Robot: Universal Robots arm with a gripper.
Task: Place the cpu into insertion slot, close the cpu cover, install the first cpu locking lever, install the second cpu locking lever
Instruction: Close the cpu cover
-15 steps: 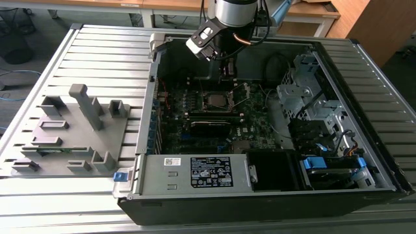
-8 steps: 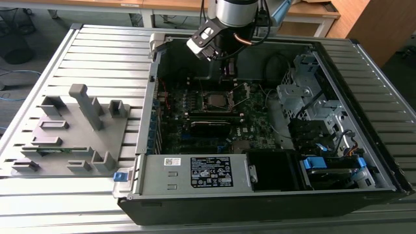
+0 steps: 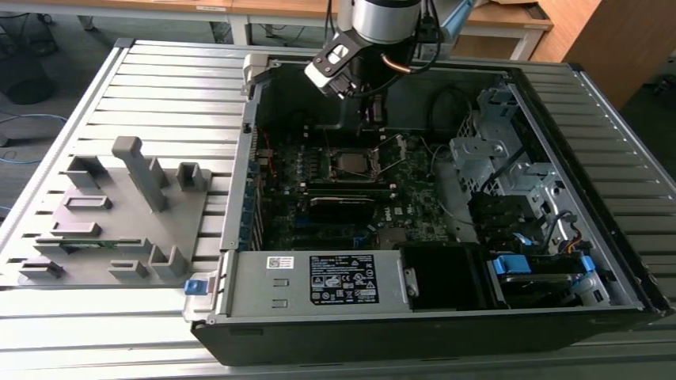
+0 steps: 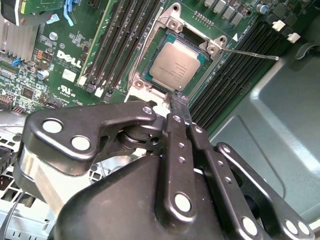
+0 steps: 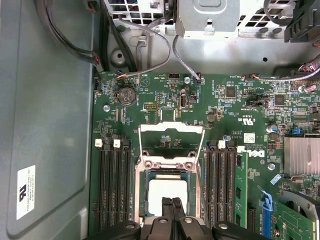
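The cpu (image 4: pixel 175 67) lies flat in the insertion slot (image 4: pixel 142 75), grey metal top up; it also shows in the first wrist view (image 5: pixel 160 192). The cpu cover (image 5: pixel 171 131) stands swung open on its hinge, away from the cpu, and appears in the exterior view (image 3: pixel 393 152) on the slot's right side. One thin locking lever (image 4: pixel 250 54) sticks out free beside the slot. My gripper (image 4: pixel 179 101) is shut with nothing in it. It hovers just over the near edge of the cpu (image 5: pixel 172 201). In the exterior view the gripper (image 3: pixel 370 119) hangs above the slot (image 3: pixel 354 163).
Long black memory slots (image 5: pixel 112 190) flank the socket on both sides. A power supply (image 3: pixel 317 279) fills the case's front, and a drive cage (image 3: pixel 496 150) with cables stands on the exterior view's right. A grey fixture (image 3: pixel 116 214) sits on the table outside the case.
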